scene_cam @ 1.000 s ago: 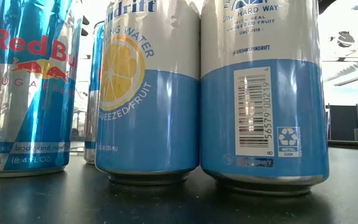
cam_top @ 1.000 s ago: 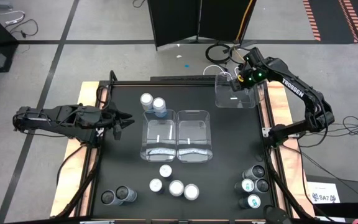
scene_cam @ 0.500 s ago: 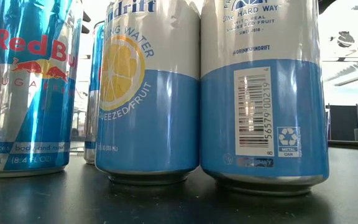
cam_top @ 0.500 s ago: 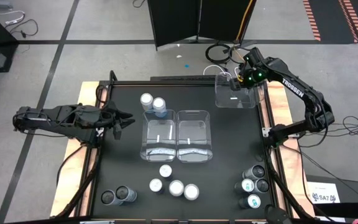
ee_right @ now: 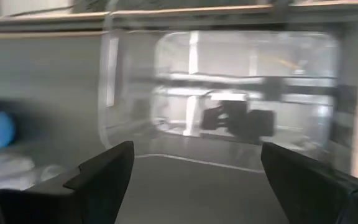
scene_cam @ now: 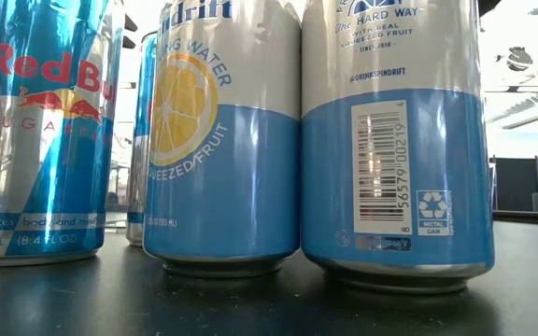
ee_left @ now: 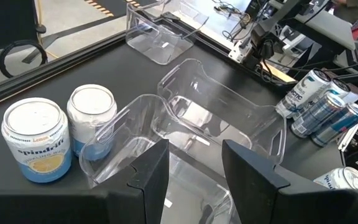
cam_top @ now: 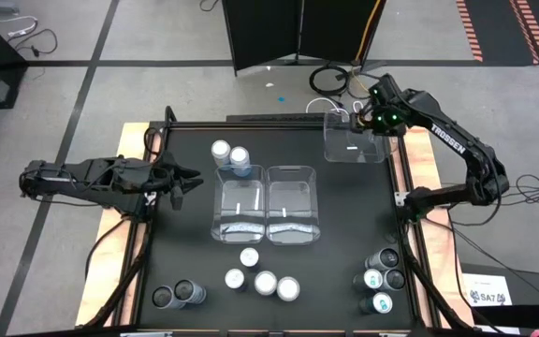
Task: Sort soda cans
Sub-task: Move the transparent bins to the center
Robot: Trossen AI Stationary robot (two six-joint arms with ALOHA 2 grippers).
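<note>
from table height i read "red bull" on the slim blue-and-silver red bull can [scene_cam: 40,131], and beside it two touching spindrift cans [scene_cam: 222,140], white over light blue, one showing a lemon and "sparkling water", the other a barcode and "the hard way". the remaining soda cans [cam_top: 262,281] stood in small clusters along the near edge of the matte black table [cam_top: 344,234], with two more by the twin clear bins [cam_top: 267,215] at centre. compared with a second earlier, the right gripper [ee_right: 191,171] had spread its fingers wide and drawn slightly back from the third clear plastic bin [cam_top: 354,140] at the far right corner, holding nothing. the left gripper [ee_left: 194,165] hovered at the table's left edge, partly open and empty.
</note>
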